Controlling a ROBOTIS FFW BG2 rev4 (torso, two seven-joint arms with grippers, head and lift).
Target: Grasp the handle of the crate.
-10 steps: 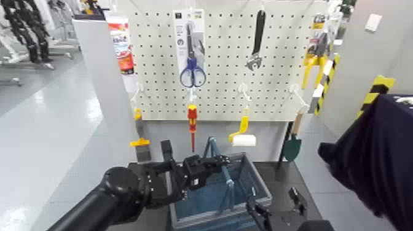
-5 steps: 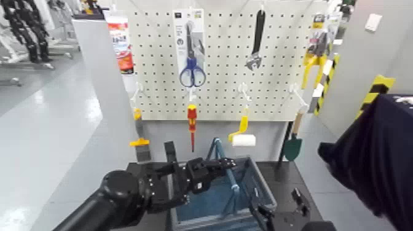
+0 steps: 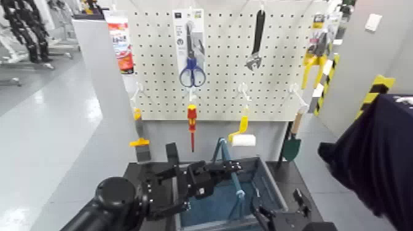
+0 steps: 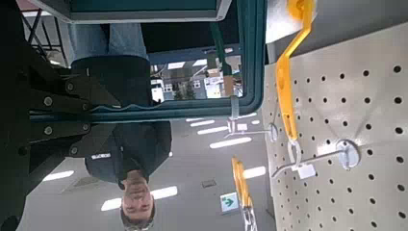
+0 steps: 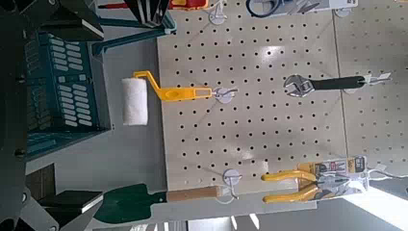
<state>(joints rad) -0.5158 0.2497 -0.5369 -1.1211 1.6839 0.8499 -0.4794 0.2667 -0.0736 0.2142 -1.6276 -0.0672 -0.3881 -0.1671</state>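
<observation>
Handle clenched in my left gripper, above the open inside of the crate; its rim lies below me. My right gripper, spread open, hovers near the rim.

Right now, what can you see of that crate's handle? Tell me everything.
The handle is a slim blue-teal bar, smooth and seemingly plastic. It stands raised over the crate, its long top bar running away from the head camera. The left wrist view shows a rounded corner where the bar turns into a side leg going to the crate. The robot's left end effector is closed on the top bar, hiding part of it. Nothing else visibly touches the bar.
</observation>
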